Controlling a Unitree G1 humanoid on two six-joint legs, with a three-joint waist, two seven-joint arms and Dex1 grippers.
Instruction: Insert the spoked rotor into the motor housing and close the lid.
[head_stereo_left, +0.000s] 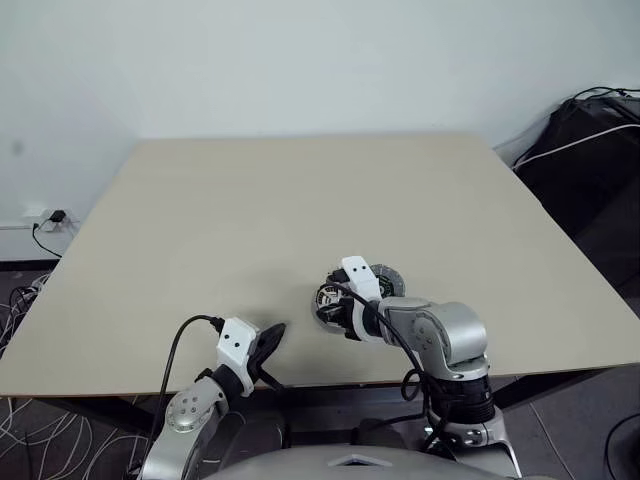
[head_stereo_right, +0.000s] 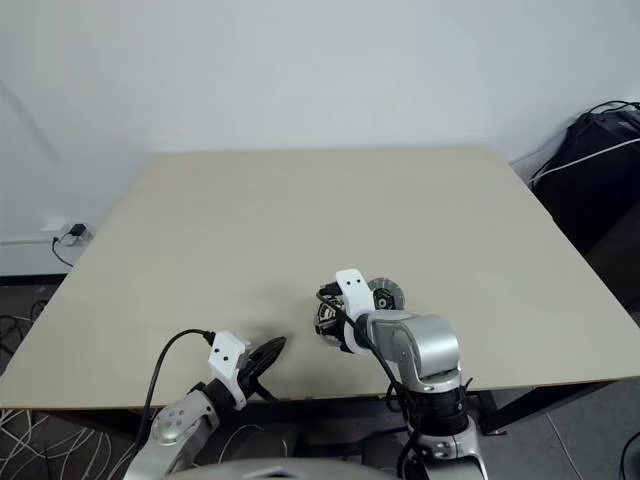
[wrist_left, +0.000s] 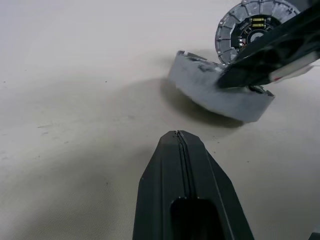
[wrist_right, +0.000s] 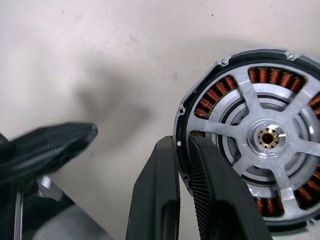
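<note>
Right gripper: you see its fingers pinching the rim of the motor housing; the housing is tilted off the table
Rotor: its silver spokes sit inside the copper ring
Lid: flat on the table just behind the housing
Left gripper: fingers pressed together, empty; near the table's front edge

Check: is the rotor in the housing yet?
In. The right wrist view shows the spoked rotor seated inside the motor housing, copper windings visible between its spokes. The right gripper is shut on the housing's rim.
</note>
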